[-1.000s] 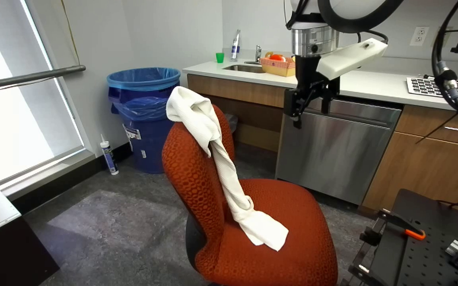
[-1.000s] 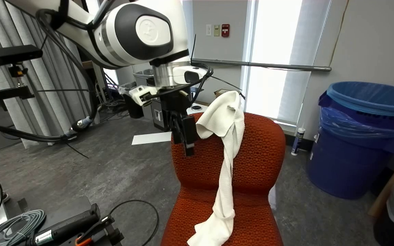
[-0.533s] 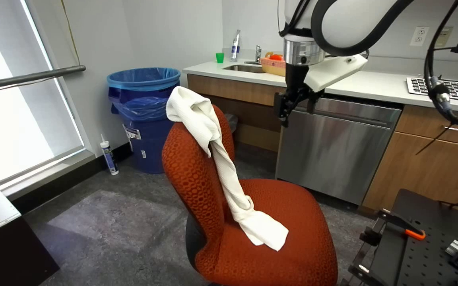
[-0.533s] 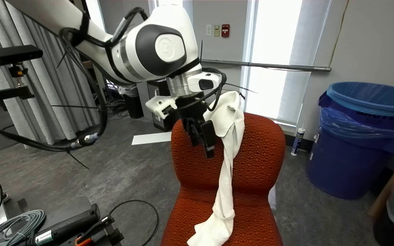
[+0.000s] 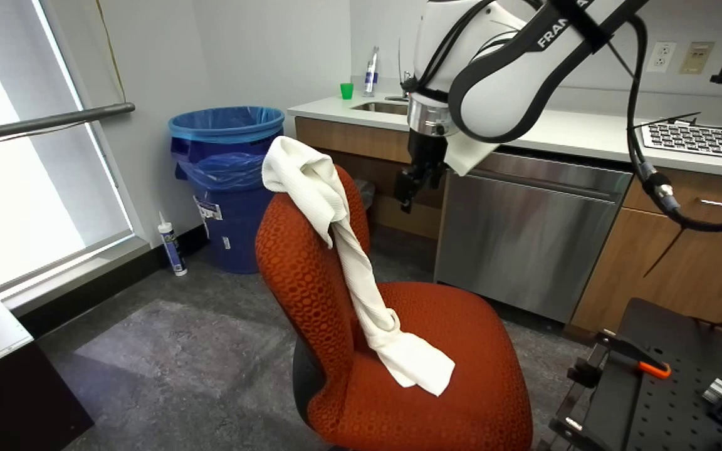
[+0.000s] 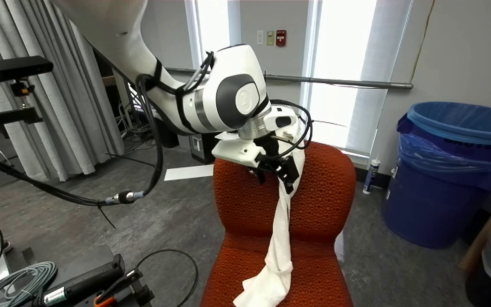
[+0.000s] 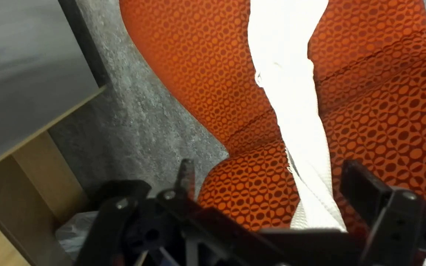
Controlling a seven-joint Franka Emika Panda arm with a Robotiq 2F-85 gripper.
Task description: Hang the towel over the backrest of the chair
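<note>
A white towel [image 5: 360, 272] hangs over the backrest [image 5: 304, 250] of the orange-red chair [image 5: 348, 394].
The towel goes down, twisted, along the front side, and its lower end lies on the seat [image 5: 464, 338]. The Robotiq gripper [image 7: 270, 171] is in released state, its fingers [image 7: 364, 190] spread apart, near the towel but separate from it.
</note>
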